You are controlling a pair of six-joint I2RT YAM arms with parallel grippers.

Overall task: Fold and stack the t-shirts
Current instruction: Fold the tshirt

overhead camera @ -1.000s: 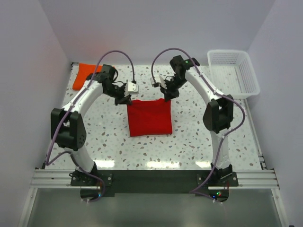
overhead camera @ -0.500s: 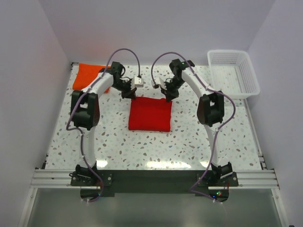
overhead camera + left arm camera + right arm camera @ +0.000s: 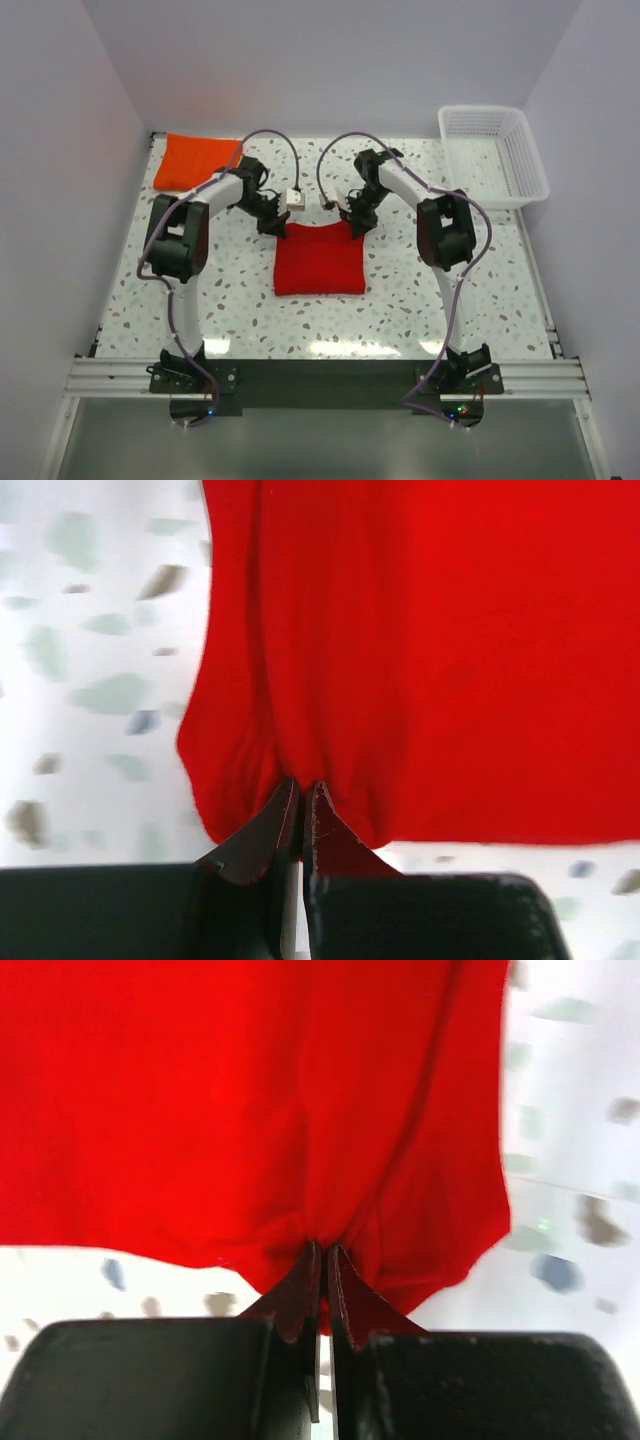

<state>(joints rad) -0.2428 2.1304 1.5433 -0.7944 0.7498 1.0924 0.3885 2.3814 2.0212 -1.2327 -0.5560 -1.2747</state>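
The red t-shirt [image 3: 319, 261] lies as a folded square in the middle of the speckled table. My left gripper [image 3: 276, 225] is shut on its far left corner, the cloth [image 3: 420, 650] bunching into the closed jaws [image 3: 301, 788]. At the far right corner my right gripper [image 3: 354, 221] is shut on the shirt too, with the fabric [image 3: 230, 1100] puckered at the fingertips [image 3: 323, 1252]. The orange t-shirt [image 3: 196, 161] rests folded flat at the table's back left corner, away from both grippers.
A white plastic lattice basket [image 3: 492, 154] stands at the back right, overhanging the table's right edge. Grey walls close in on the left, back and right. Both arms arch over the far half of the table.
Both grippers have carried the red shirt's far edge away and then back toward the near side; the shirt now lies slightly nearer. The left arm's elbow has swung up and back.
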